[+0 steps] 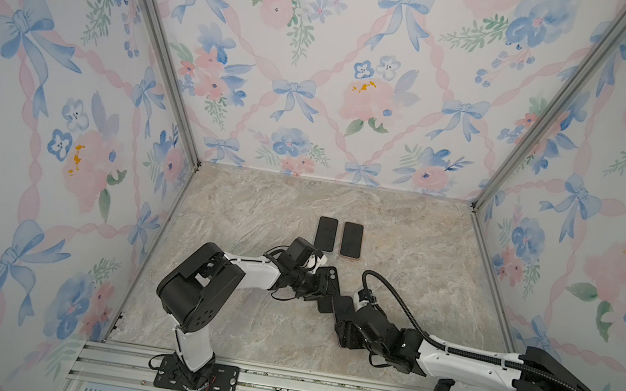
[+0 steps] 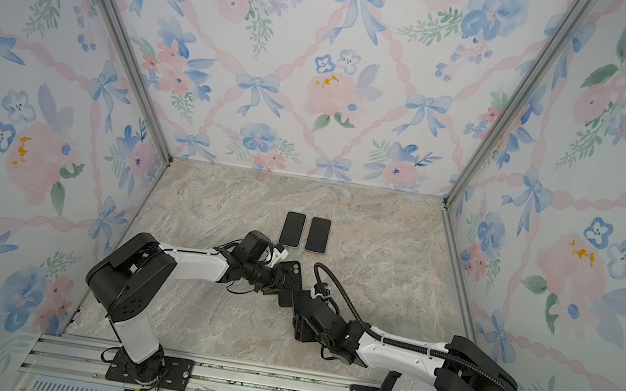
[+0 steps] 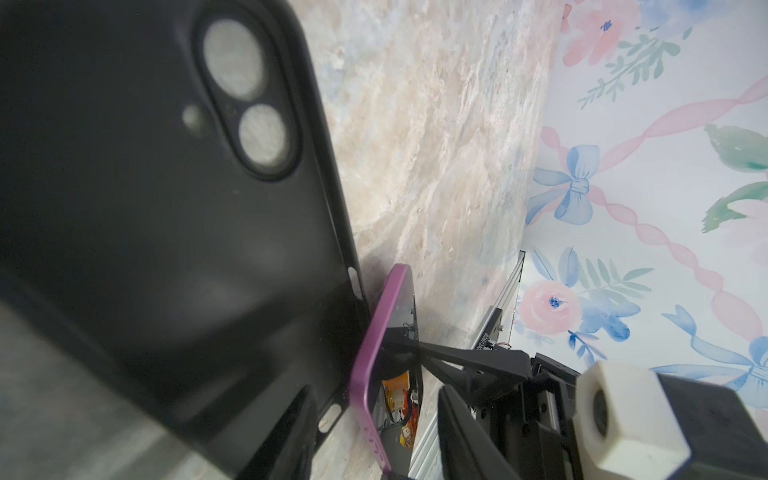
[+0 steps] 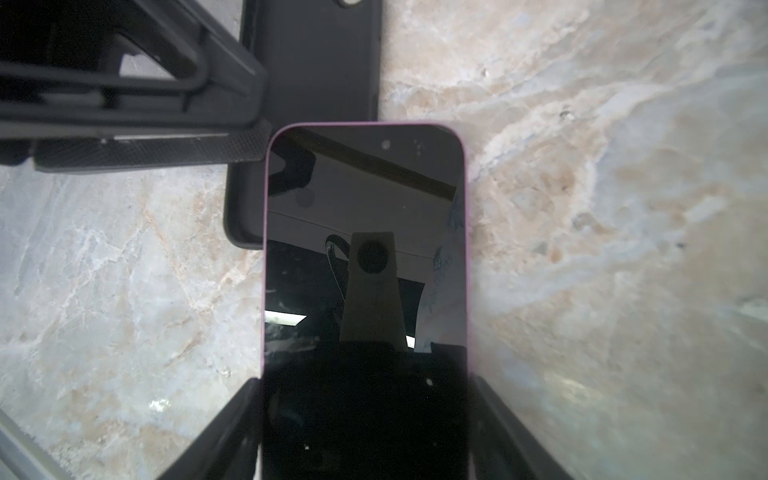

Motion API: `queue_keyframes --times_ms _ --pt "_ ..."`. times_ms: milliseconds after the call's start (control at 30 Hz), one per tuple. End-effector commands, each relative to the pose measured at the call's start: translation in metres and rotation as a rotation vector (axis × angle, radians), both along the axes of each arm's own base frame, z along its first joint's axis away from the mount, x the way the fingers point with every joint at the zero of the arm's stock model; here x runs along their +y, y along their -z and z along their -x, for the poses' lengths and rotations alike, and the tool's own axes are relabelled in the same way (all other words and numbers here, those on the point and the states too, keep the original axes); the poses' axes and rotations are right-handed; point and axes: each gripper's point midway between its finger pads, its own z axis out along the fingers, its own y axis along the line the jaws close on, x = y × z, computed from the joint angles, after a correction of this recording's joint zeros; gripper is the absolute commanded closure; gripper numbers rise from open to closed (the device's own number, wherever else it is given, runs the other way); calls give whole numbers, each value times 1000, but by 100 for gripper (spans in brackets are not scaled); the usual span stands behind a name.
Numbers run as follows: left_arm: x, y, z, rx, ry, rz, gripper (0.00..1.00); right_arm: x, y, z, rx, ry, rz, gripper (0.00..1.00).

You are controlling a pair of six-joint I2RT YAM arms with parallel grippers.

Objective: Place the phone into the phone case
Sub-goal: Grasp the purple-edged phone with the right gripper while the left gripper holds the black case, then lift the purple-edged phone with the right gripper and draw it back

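The phone (image 4: 365, 249) is gripped by its long sides in the right pincer (image 4: 365, 386), with its top end overlapping the phone case's (image 4: 316, 62) near end and the long axes nearly aligned, slightly offset. The left pincer (image 1: 318, 283), at the phone case's edge, is part open.

White-shelled arms (image 1: 250, 269) with black joints (image 1: 200, 293), black corrugated cable (image 1: 397, 295) along the right one

Floral bow-patterned walls (image 1: 323, 59) around marble-look floor (image 1: 259, 205).
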Motion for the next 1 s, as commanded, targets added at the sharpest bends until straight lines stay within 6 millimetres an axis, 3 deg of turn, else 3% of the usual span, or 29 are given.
queue_keyframes --times_ms 0,200,467,800,967 --pt "-9 -10 -5 -31 34 35 55 -13 25 21 98 -34 67 49" --pt "-9 4 -4 -5 41 20 64 -12 24 20 95 -40 69 49" --pt "-7 15 2 24 56 10 65 -13 22 20 89 -42 72 49" --pt "-11 12 2 3 76 25 77 -12 18 14 73 -36 82 50" --pt "-14 11 5 4 84 45 78 -12 16 12 68 -33 88 50"
